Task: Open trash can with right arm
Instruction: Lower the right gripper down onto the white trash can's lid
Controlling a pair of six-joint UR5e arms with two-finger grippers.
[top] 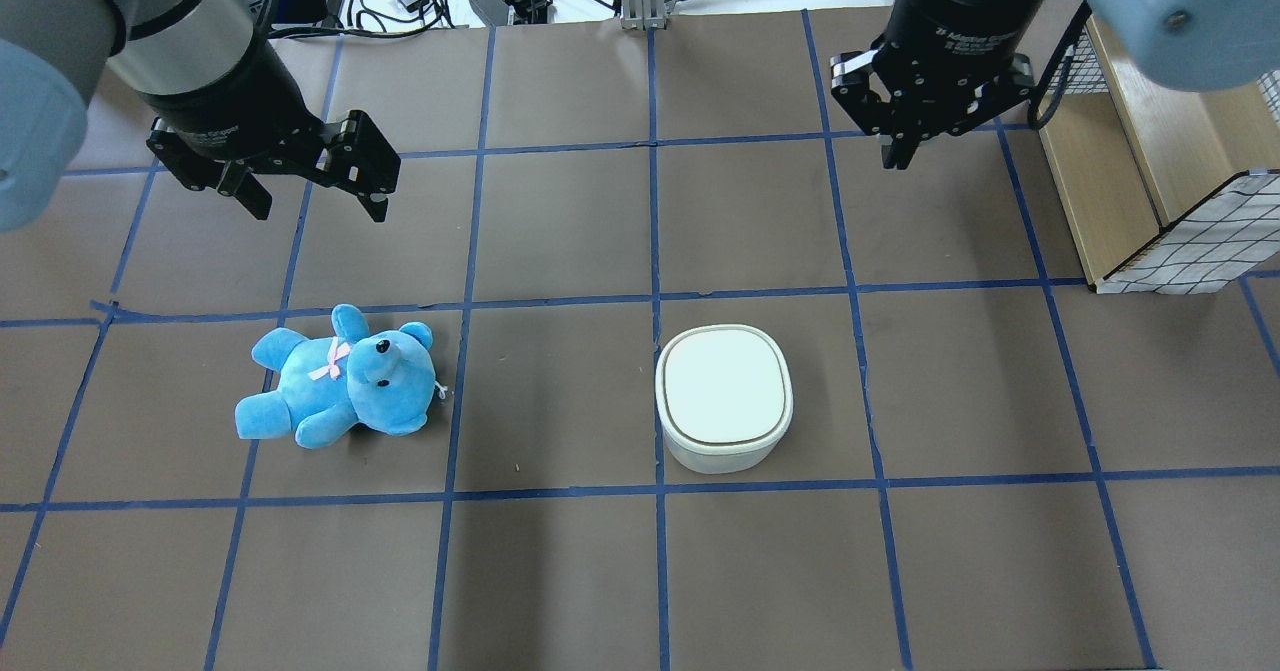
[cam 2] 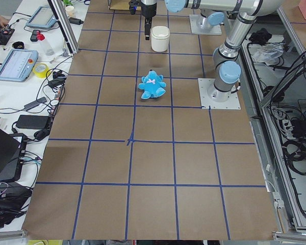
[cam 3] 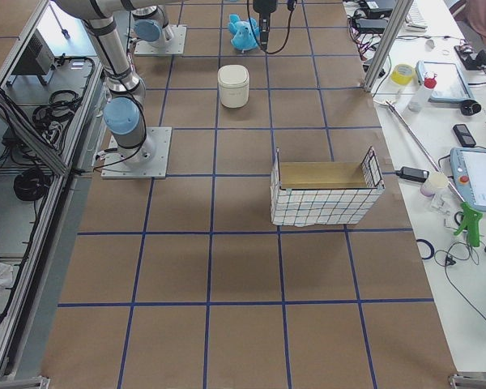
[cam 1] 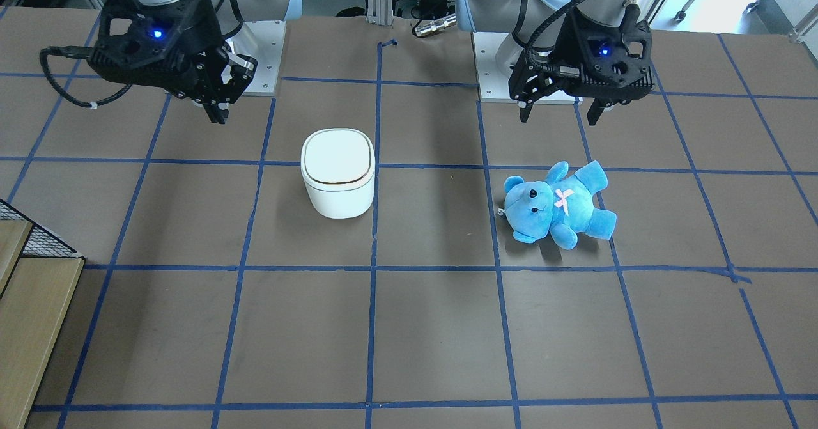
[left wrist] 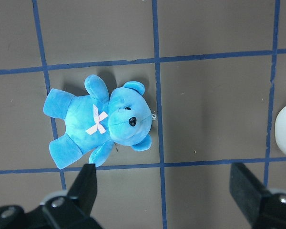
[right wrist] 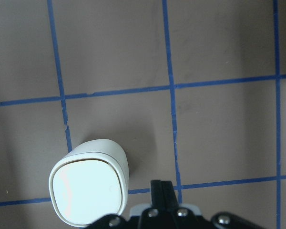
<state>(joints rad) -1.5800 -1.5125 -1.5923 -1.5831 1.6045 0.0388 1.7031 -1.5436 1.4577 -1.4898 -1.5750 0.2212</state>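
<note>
The white trash can point(top: 723, 398) stands upright on the brown table with its flat lid closed; it also shows in the front view point(cam 1: 337, 173) and in the right wrist view point(right wrist: 89, 188). My right gripper point(top: 895, 141) hangs in the air beyond the can and to its right, apart from it. Its fingers are together and hold nothing, as the front view point(cam 1: 214, 106) and the right wrist view point(right wrist: 161, 191) show. My left gripper point(top: 315, 206) is open and empty, above and behind the blue teddy point(top: 340, 376).
The blue teddy bear point(cam 1: 559, 204) lies on its back left of the can, seen in the left wrist view point(left wrist: 100, 121). A wooden box with a wire-mesh wall point(top: 1150, 181) stands at the table's right edge. Blue tape lines grid the table point(top: 560, 581).
</note>
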